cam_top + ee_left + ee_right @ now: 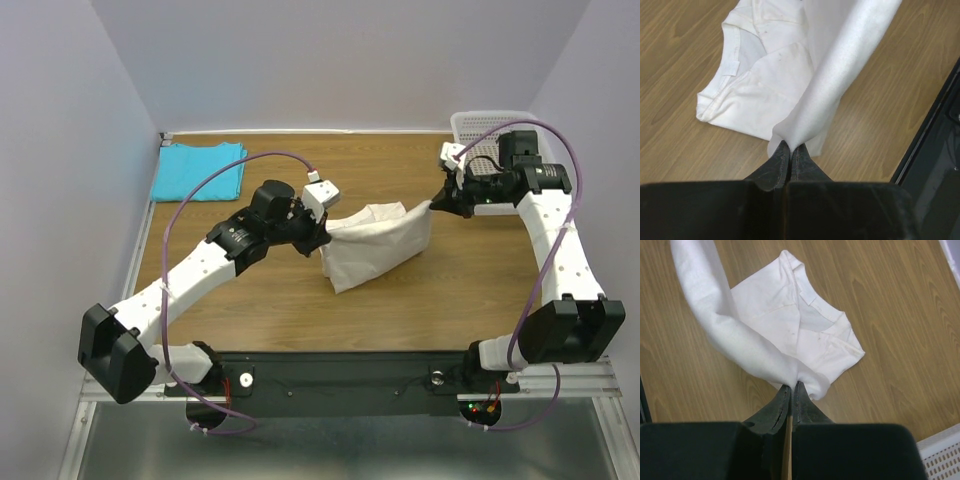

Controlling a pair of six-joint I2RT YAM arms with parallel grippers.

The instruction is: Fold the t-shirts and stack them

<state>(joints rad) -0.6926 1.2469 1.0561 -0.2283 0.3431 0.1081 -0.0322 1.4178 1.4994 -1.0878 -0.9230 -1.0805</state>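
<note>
The cream-white t-shirt [375, 245] hangs between my two grippers above the middle of the table, its lower part with the collar resting on the wood. My left gripper [322, 232] is shut on the shirt's left edge; the pinch shows in the left wrist view [790, 145], with the shirt [790, 75] below. My right gripper [436, 204] is shut on the right edge; in the right wrist view [792, 385] the shirt [790, 325] drapes down. The turquoise blue t-shirt [198, 170] lies folded flat at the far left corner.
A white plastic mesh basket [490, 135] stands at the far right, behind my right arm. The black base rail [340, 375] runs along the table's near edge. Walls close in the table on the left, back and right.
</note>
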